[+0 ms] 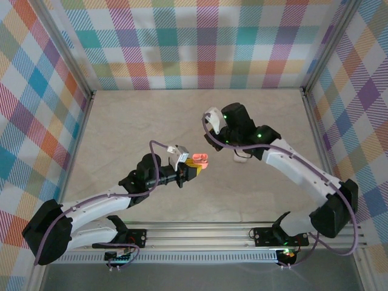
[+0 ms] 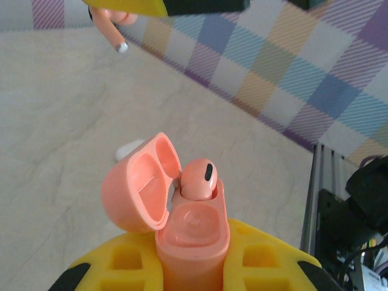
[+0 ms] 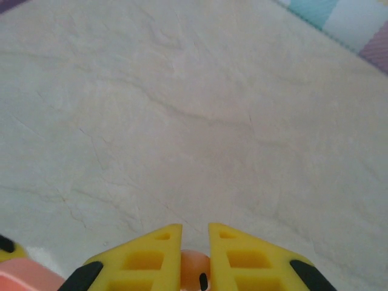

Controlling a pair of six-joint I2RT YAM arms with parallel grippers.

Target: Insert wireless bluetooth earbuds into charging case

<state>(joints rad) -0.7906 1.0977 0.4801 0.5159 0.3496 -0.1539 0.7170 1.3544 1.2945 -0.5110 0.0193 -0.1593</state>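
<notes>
two salmon-pink buds are counted. the seated earbud (image 2: 199, 179) is lodged upright in one socket of the open pink charging case (image 2: 193, 227), its dark oval vent turned upward, and the socket of that case nearer the camera is seen empty. the case lid (image 2: 136, 188) is swung back to the left of the case body, its two hollow recesses exposed. the case body is clamped between the yellow fingers (image 2: 124, 257) of the left gripper (image 2: 193, 248), whose jaws are drawn narrow against both sides of the case, so that the case appears to be carried clear of the pale marbled table (image 1: 182, 115). the held earbud (image 3: 194, 267) is pinched between the nearly closed fingers of the right gripper (image 3: 194, 228); from the left wrist it is seen above and beyond the case lid, its silver-tipped stem pointed down, apart from the case and not touching it. from the right wrist, a rounded edge of the case is glimpsed at the lower left corner, just beside that gripper. from above, the case is found near the middle of the table, between the two arms. a small white thing (image 1: 241, 159) is laid on the table to the right of the case, partly covered by the right arm, and what it is cannot be told. plaid walls (image 1: 200, 42) are set around the table, well beyond the case.
</notes>
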